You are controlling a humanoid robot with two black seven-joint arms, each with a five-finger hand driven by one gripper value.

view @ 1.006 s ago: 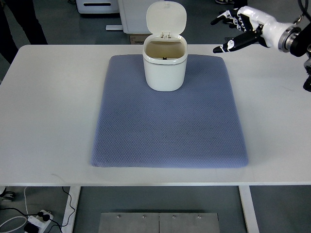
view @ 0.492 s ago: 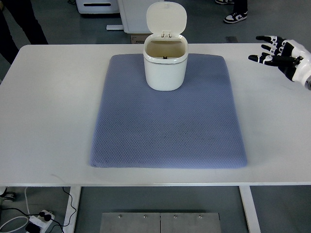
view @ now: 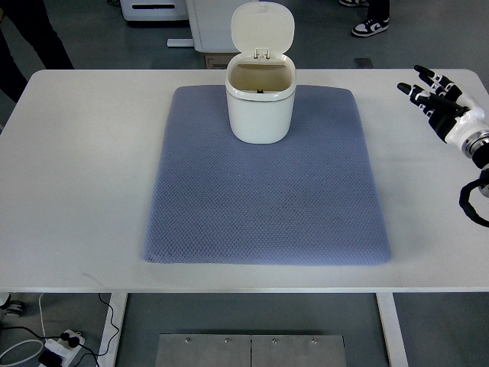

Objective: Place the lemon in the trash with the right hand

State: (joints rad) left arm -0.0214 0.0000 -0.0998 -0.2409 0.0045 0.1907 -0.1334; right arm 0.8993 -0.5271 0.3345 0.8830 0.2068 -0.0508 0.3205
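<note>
No lemon in sight on the blue woven mat (view: pixel 260 191) or elsewhere, possibly inside the white plastic trash bin (view: pixel 260 103) with its lid up; my right hand (view: pixel 439 103) sits well right of it, fingers spread, empty; task looks done.

The white trash bin (view: pixel 260 103) stands at the far edge of the blue mat (view: pixel 263 180), lid flipped up, mouth open. The right hand (view: pixel 437 101) hovers over the bench (view: pixel 76 168) near its right edge, fingers spread, holding nothing, well apart from the bin.
</note>
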